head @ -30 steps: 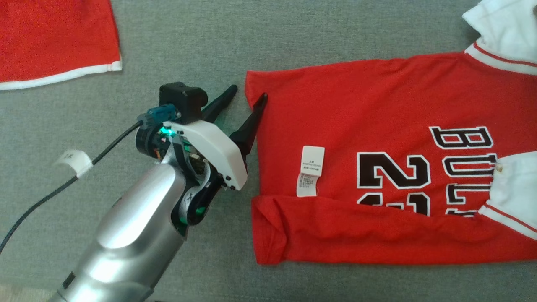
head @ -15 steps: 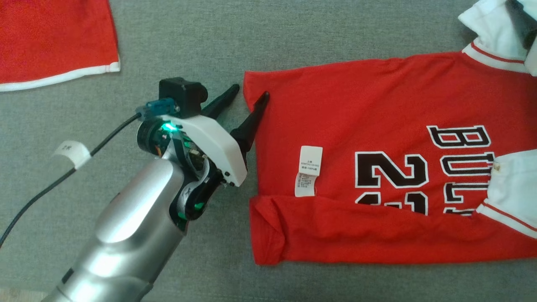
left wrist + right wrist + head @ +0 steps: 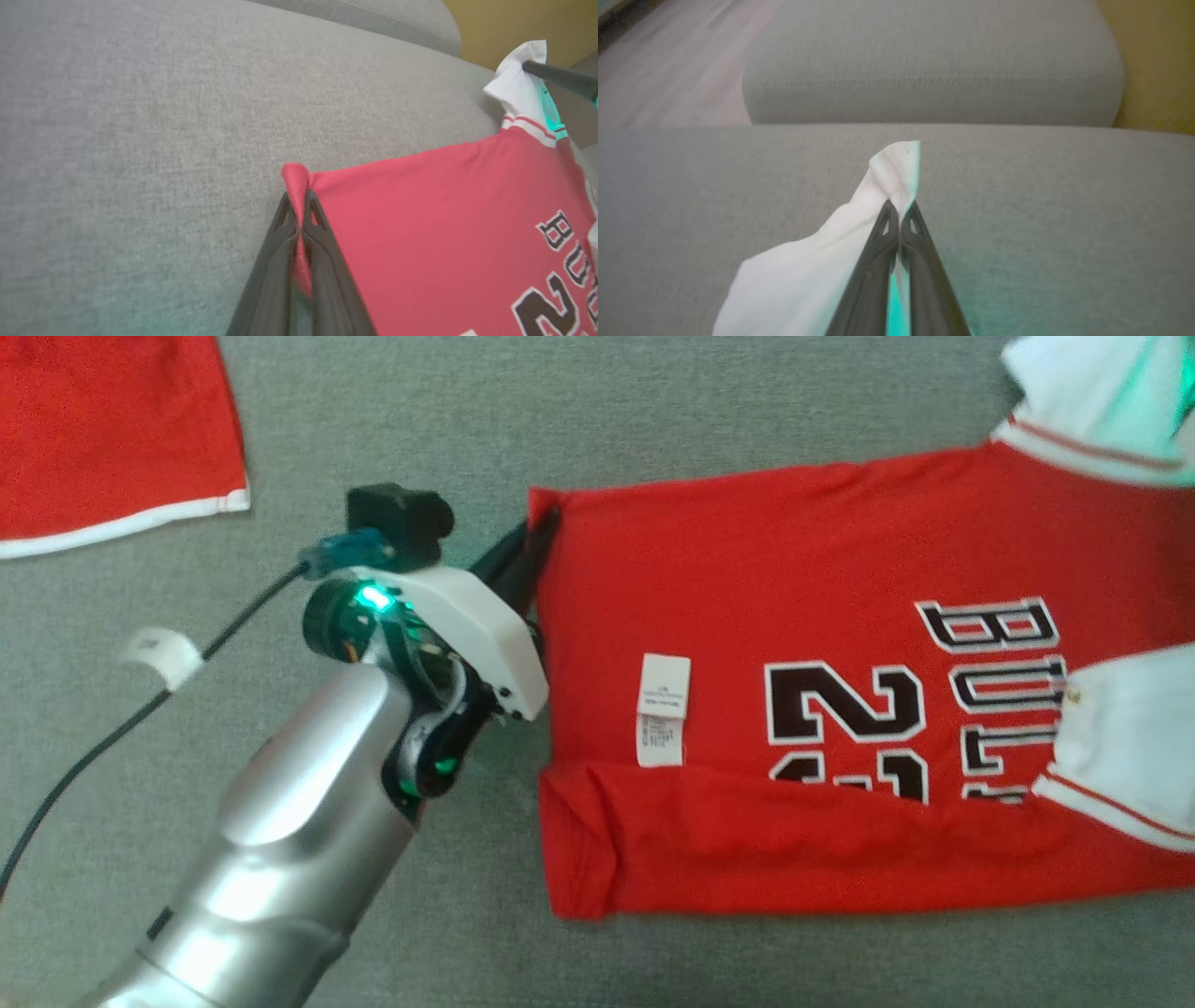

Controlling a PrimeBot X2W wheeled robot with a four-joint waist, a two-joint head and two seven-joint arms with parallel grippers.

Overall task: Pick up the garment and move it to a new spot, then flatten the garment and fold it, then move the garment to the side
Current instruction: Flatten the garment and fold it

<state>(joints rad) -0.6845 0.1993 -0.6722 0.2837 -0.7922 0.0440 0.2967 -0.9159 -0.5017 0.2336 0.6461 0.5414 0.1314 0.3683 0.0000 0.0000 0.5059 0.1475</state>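
A red jersey with white sleeves and black "BULLS" lettering lies mostly flat on the grey cushion, its lower edge folded over. My left gripper is shut on the jersey's far left hem corner, and the red cloth is pinched between the two dark fingers. My right gripper is shut on the tip of a white sleeve, which rises off the cushion. The left wrist view shows that same sleeve held by a dark finger.
A second red garment with a white border lies at the far left. A black cable with a white tag trails from my left wrist. Beyond lie another grey cushion, a wooden floor and a yellow wall.
My left gripper's fingers, open around the jersey's corner before, have closed on it. The white sleeve at the upper right has been raised. The head view has shifted slightly.
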